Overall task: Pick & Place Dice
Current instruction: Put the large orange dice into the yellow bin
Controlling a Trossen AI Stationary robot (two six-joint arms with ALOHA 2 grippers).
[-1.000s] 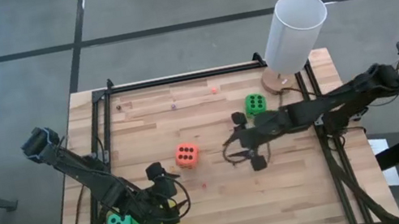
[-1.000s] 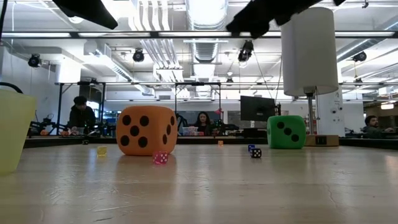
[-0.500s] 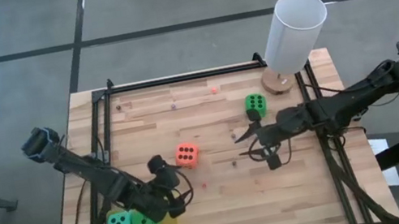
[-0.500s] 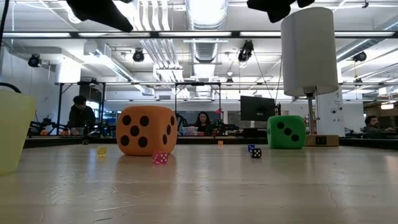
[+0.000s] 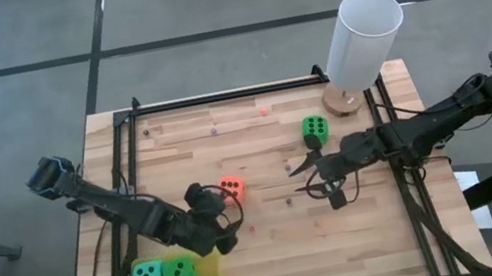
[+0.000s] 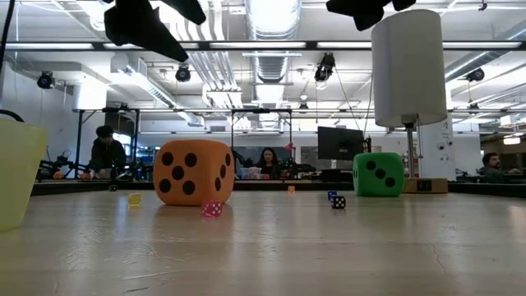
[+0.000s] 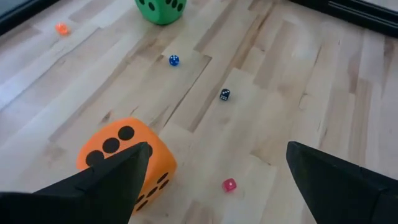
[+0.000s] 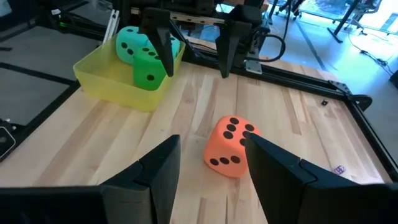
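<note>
Two claws gape empty: left claw point(image 5: 224, 225) hovers by the orange die point(image 5: 231, 189), right claw point(image 5: 319, 179) mid-desk point(image 5: 275, 244)

A grey floor point(image 5: 202, 4) crossed by dark seams surrounds the wooden table point(image 5: 277, 254). Beyond the table lies an open workshop under a ceiling of white ducts point(image 6: 197, 20) and strip lights point(image 6: 271, 16). A monitor point(image 6: 339, 141) stands on a far desk, and seated people point(image 6: 105, 150) work at benches along the back.
</note>
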